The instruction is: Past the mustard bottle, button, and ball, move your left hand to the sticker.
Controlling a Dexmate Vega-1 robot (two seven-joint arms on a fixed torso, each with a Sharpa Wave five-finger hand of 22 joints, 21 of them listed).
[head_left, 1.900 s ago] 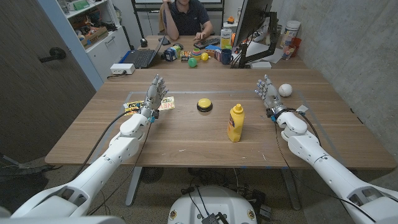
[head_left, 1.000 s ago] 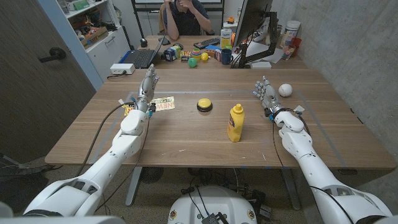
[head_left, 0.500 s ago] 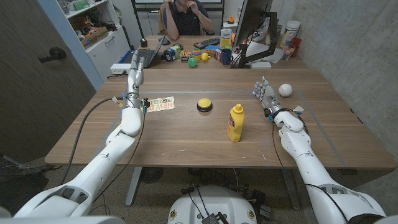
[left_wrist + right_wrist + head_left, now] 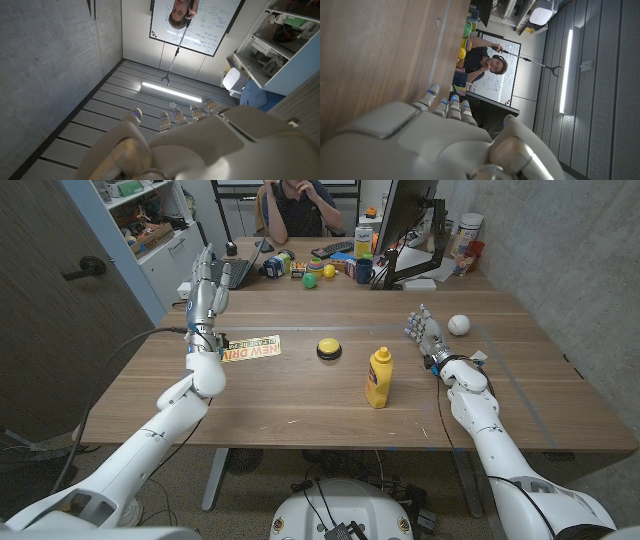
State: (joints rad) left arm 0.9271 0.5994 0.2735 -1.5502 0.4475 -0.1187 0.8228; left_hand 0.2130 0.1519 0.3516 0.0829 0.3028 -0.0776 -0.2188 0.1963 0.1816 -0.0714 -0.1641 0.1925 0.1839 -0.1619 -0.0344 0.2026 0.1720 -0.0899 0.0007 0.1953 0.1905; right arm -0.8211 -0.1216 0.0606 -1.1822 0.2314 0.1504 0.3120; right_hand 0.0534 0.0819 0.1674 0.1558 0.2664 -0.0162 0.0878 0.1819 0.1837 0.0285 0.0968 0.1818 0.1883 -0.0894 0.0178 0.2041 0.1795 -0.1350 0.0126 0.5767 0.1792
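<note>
Honestly, from the head view my left hand (image 4: pixel 205 285) is raised well above the counter (image 4: pixel 300 405), fingers apart and pointing up, gripping nothing. It stands above the counter's left side, over the near end of the sticker (image 4: pixel 252 351), which lies flat just beside my wrist toward the middle. The button (image 4: pixel 329 349) sits further along to the right, the mustard bottle (image 4: pixel 378 377) stands upright beyond that, and the ball (image 4: pixel 459 324) rests near the far right, just beside my right hand (image 4: pixel 424 330). That right hand stands with fingers spread, nothing in it. So I judge the crossing past all three things as not done; the left hand is rising away from the counter, and I cannot see any touch.

Through the left wrist view, my own hand (image 4: pixel 200 145) shows from behind with its fingertips apart, aimed at the ceiling and a whiteboard, so it looks tilted up away from the counter.

Through the right wrist view, the right hand (image 4: pixel 440 140) shows its back, fingers loosely spread beside the bare wood, holding nothing.
</note>
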